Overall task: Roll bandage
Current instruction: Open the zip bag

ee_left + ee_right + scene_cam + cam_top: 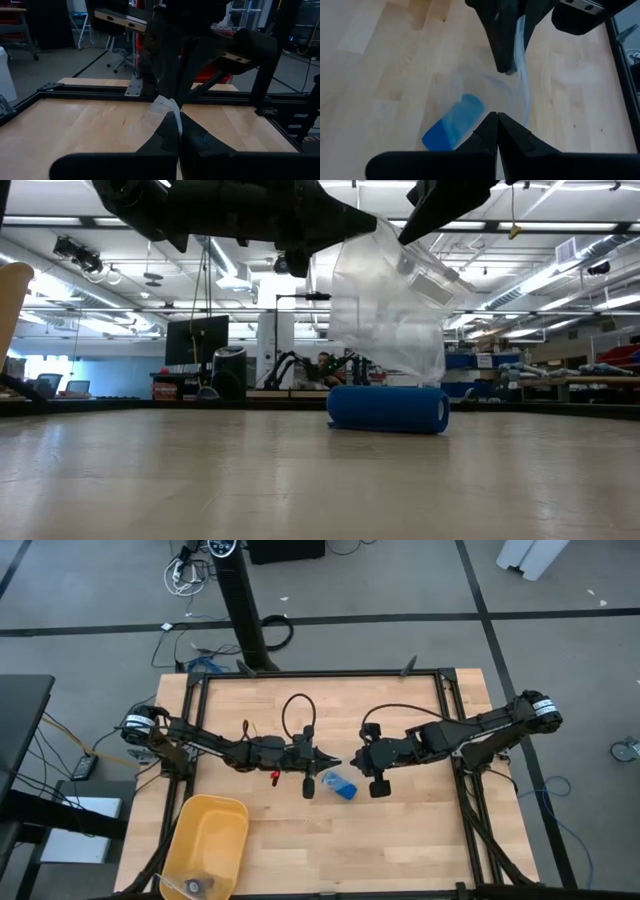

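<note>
The blue bandage lies flat on its side just under the clear bag, which both the left gripper and right gripper pinch from above with fingers squeezed shut, about equally near

Even overhead ceiling lights brighten the table; both wrist views look dim, perhaps slightly blurred up close.

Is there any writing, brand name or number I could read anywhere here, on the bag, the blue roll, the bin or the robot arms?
No text can be read in any view.
Clear bag: no print shows.
Bandage: plain blue, no label.
Yellow bin: no marking visible.
Both grippers, left and right, pinch the bag; no lettering shows on them.
Room beyond the table: signs and screens too small to read.
</note>
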Motion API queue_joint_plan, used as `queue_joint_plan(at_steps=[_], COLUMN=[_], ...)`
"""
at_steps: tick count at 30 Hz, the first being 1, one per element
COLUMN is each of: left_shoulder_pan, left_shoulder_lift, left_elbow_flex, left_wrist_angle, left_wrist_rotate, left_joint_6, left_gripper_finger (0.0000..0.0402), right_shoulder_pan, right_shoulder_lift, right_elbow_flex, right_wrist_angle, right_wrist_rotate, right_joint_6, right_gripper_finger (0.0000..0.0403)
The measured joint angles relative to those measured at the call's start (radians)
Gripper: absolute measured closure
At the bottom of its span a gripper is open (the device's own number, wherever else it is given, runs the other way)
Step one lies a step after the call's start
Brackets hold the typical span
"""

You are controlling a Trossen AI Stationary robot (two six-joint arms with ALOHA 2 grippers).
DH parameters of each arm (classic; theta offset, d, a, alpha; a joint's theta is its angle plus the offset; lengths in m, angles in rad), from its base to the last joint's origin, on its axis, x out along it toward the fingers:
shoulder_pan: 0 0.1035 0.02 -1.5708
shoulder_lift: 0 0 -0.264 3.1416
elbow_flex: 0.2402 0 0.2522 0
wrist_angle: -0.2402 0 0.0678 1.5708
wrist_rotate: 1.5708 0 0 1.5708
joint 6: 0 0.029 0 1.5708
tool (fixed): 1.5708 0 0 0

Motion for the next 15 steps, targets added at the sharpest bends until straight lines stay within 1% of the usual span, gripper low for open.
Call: queue_joint_plan(at_steps=[5,9,12,15], left_shoulder_pan=[0.000,0.000,0.000,0.000], left_shoulder_lift=[0.000,0.000,0.000,0.000], left_elbow_flex=[0.000,0.000,0.000,0.000], left_wrist_angle=[-0.005,-0.005,-0.008,-0.010], left_wrist_rotate=[0.000,0.000,0.005,0.006], left_joint_6=[0.000,0.000,0.000,0.000], left_gripper_finger=[0.0401,0.0401,0.0401,0.0401], right_shoulder_pan=[0.000,0.000,0.001,0.014], right_shoulder_lift=[-0.008,-0.014,-0.016,-0.016], right_elbow_flex=[0.000,0.000,0.000,0.000], right_wrist_angle=[-0.016,-0.010,-0.016,-0.025], right_wrist_rotate=[0.002,0.062,0.075,0.121], right_joint_6=[0.017,0.016,0.016,0.009], right_gripper_finger=[0.0395,0.0392,0.0391,0.0395])
